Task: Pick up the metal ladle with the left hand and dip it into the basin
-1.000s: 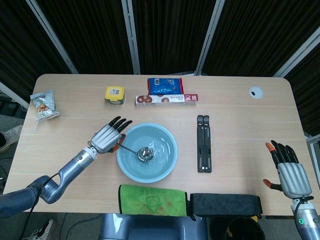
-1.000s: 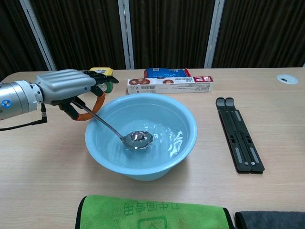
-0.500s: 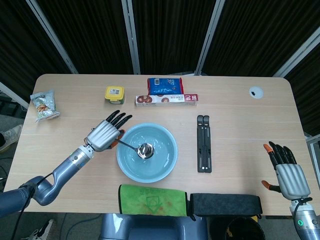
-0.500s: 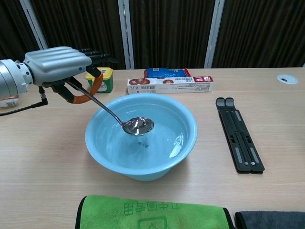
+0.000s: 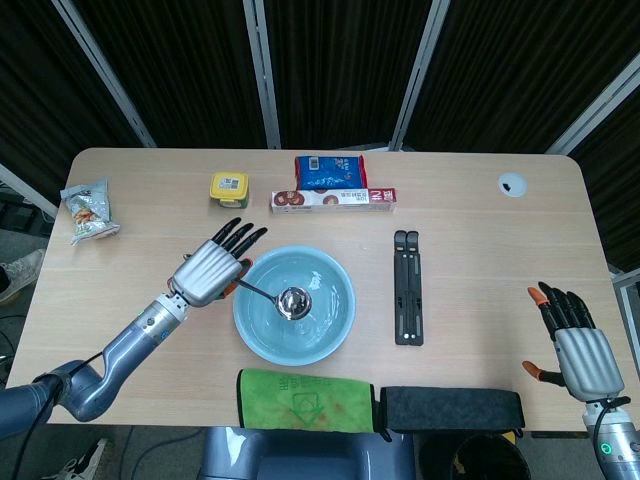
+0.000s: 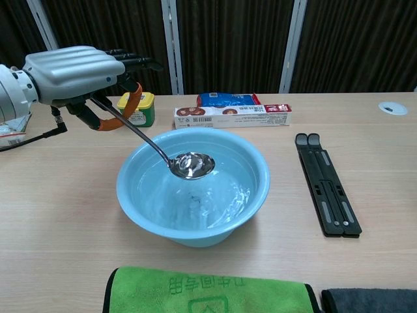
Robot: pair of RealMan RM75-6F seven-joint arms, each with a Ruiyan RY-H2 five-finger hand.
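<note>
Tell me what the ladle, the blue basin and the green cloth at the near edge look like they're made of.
Long-handled ladle: polished metal, since its bowl gives mirror-like reflections; the handle looks like metal too. Round light-blue basin: probably plastic, with uniform colour and a smooth, softly glossy wall. Folded green cloth: soft textile, likely microfibre, matte with a fuzzy surface and a dark stitched border.

the ladle (image 6: 191, 164) is polished metal, its bowl mirror-bright, with a plain metal handle. the basin (image 6: 150, 202) is smooth, glossy pale-blue plastic holding clear water. the left hand (image 6: 71, 68) has a matt silver shell and black fingers. the table (image 6: 58, 228) is light wood-grain, smooth and matt. the green towel (image 6: 208, 290) is soft, nubby cloth. the stand (image 6: 326, 186) is matt black. the box (image 6: 231, 116) is printed card, slightly glossy.
</note>
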